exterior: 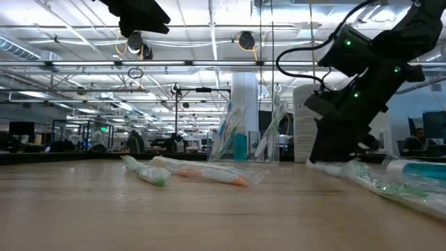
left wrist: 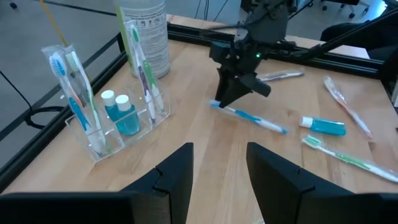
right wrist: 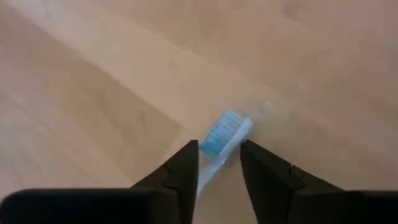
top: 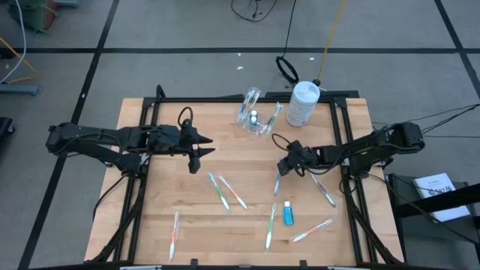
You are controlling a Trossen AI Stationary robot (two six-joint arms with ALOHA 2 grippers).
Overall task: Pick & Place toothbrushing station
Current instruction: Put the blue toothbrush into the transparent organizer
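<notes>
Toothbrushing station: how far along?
Done: the clear holder already carries some brushes and two small blue tubes. In hand: the right gripper is down around the blue toothbrush on the table, fingers straddling it. The left gripper waits, open. Left: a toothpaste tube and several wrapped toothbrushes, like one at.

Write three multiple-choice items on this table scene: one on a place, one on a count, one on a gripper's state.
1. Where does the white bottle stand?
A. beside the clear holder
B. inside the holder
C. at the table's near edge

2. How many blue-tube caps show in the holder?
A. none
B. two
C. five

3. The right gripper is
A. raised, empty
B. down astride the blue toothbrush
C. gripping the bottle

Key: 1 A, the high view shows them side by side; 2 B, the left wrist view shows two tubes; 3 B, its fingers flank the bristles.
</notes>
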